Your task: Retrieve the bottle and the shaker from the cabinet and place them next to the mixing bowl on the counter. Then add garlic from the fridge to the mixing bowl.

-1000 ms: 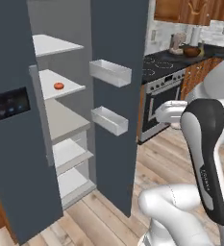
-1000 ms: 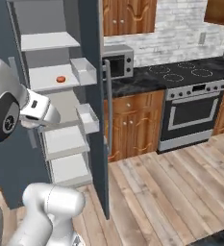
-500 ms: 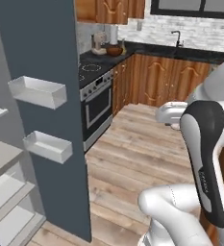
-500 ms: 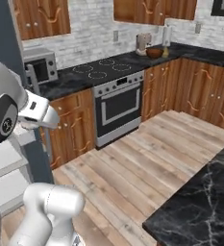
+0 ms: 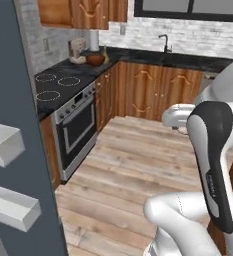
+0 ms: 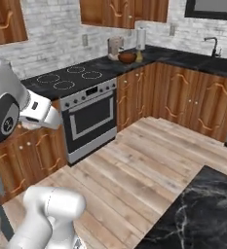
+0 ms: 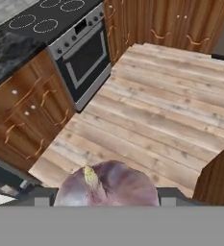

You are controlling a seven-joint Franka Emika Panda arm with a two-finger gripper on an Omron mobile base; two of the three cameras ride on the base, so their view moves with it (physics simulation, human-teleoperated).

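Swung away from the fridge shelves since a second ago, whole picture shifted with the base; now facing the stove (image 6: 73, 78) and the dark counter (image 5: 153, 56) along the back wall. Garlic (image 7: 106, 185) sitting low in the hand view, apparently clamped in the gripper (image 7: 106, 199), though fingertips hidden behind the bulb, so grip depth hard to judge. Mixing bowl (image 6: 127, 57) far off on the counter beside the stove, with what may be the bottle and shaker just behind it. Risks from here: rounded bulb slipping out during the drive and dropping onto the wood floor (image 7: 161, 110); fridge door (image 5: 18, 150) close at left, open to a clip; release too early, missing the bowl.
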